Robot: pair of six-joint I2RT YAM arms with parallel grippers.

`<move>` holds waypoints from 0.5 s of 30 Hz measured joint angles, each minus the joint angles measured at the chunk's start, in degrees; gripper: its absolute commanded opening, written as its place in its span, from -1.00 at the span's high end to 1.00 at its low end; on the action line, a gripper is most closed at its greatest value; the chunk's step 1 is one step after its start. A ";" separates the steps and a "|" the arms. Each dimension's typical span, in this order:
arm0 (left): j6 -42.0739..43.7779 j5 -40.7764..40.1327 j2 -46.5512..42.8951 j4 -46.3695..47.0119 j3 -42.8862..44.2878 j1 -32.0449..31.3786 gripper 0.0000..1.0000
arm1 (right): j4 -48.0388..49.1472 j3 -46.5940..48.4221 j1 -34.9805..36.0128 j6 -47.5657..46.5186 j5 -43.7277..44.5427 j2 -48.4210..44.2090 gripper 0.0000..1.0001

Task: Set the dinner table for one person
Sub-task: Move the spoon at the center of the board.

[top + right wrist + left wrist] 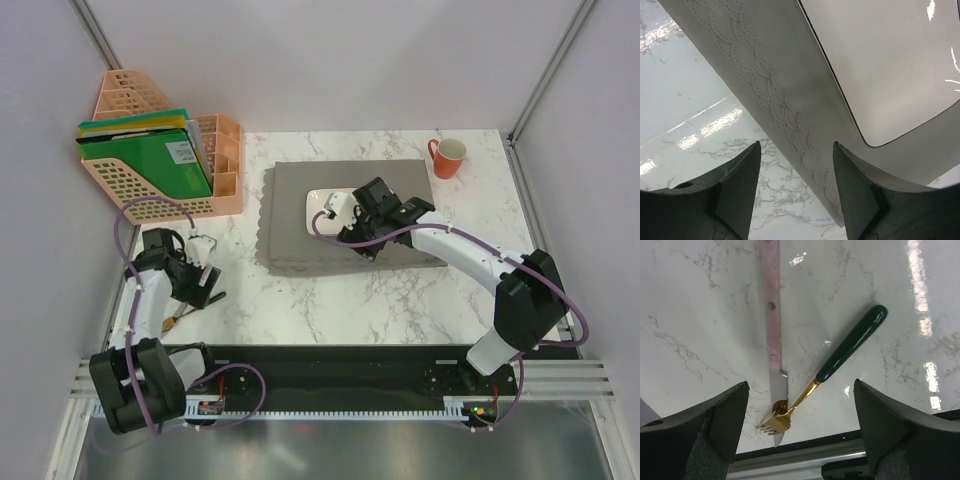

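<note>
Two arms at work over the dinner table [350,300], a white marble top with grey veins.

Surroundings:
- Grey scallop-edged placemat [295,225] at the centre of the table, slightly askew.
- White rectangular plate [322,206] lies on the placemat; the right arm's wrist hides much of it from above.
- Orange mug [447,157] stands at the far right corner, just off the placemat.
- Peach file rack [160,165] at the far left, with green folders [145,165] in it.
- Fork [840,357] with a dark green handle and gold head, and knife [772,330] with a pink handle, lie on bare marble near the left front edge. The fork's head rests across the knife blade close to its tip, and the handles splay apart.

Grippers:
- Left gripper [801,385]: jaws spread wide, nothing between them. It hangs over the fork and knife, and both fall inside the gap as seen from the wrist. Cannot tell whether the fingers touch the table.
- Right gripper [796,150]: jaws parted about halfway, nothing held. Below it are the placemat's scalloped edge and a rounded corner of the plate, with marble to one side.
</note>
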 measured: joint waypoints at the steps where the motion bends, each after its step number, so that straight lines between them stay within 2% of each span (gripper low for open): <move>1: 0.70 1.09 -0.61 -0.20 0.00 0.02 -0.84 | 0.00 -0.07 0.00 -0.11 0.17 0.00 -0.32; 7: 5.38 4.44 -10.43 -1.44 -1.25 -0.02 -0.83 | 0.15 -0.09 0.00 -0.39 1.09 0.09 -0.32; 15: 7.69 1.27 -4.94 -1.11 -4.92 -0.02 -0.82 | 0.28 -0.09 0.00 -0.37 1.18 2.14 -0.30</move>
